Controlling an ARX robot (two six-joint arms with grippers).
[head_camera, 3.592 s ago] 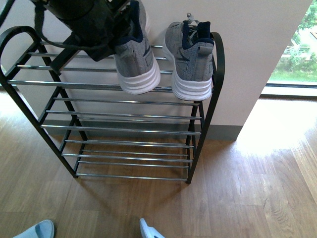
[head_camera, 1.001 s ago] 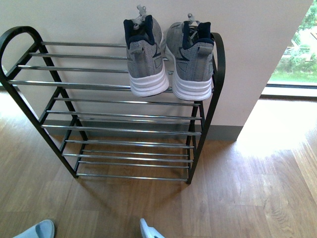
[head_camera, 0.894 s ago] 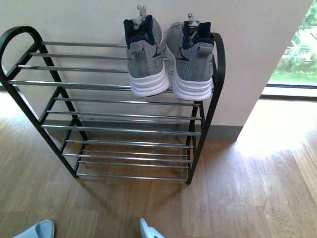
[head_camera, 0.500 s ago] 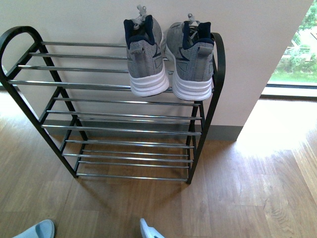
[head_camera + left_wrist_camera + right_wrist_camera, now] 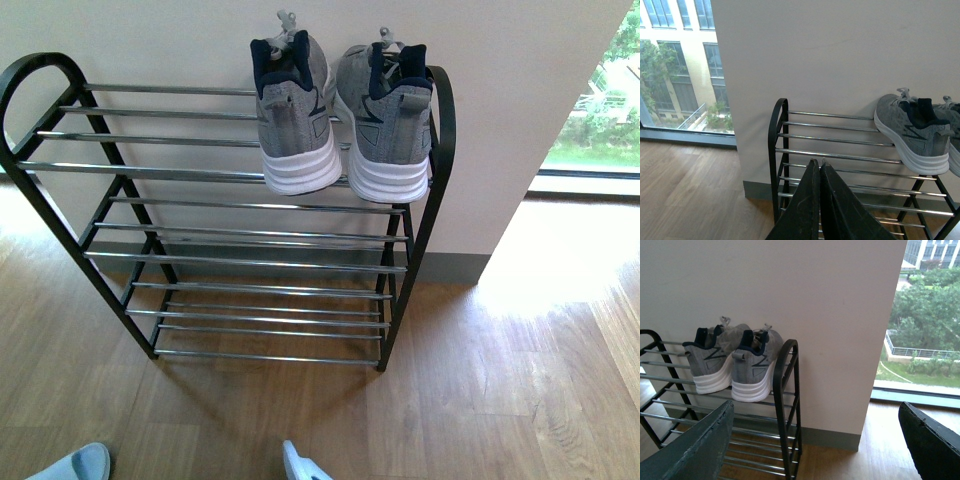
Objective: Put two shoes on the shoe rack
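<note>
- Placement looks complete: left sneaker (image 5: pixel 296 125) and right sneaker (image 5: pixel 392 125) are set side by side on the top tier of the rack (image 5: pixel 140 171), at its right end, heels outward.
- Grey knit uppers, white soles and navy lining are seen on both.
- Left gripper (image 5: pixel 818 167) is pressed closed and empty; right gripper (image 5: pixel 816 410) is spread wide, empty.
- Slides (image 5: pixel 75 464) are seen on the floor.

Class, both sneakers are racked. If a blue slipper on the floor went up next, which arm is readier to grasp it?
Probably the right: the right gripper is wide open, while the left gripper is shut and must open first.
</note>
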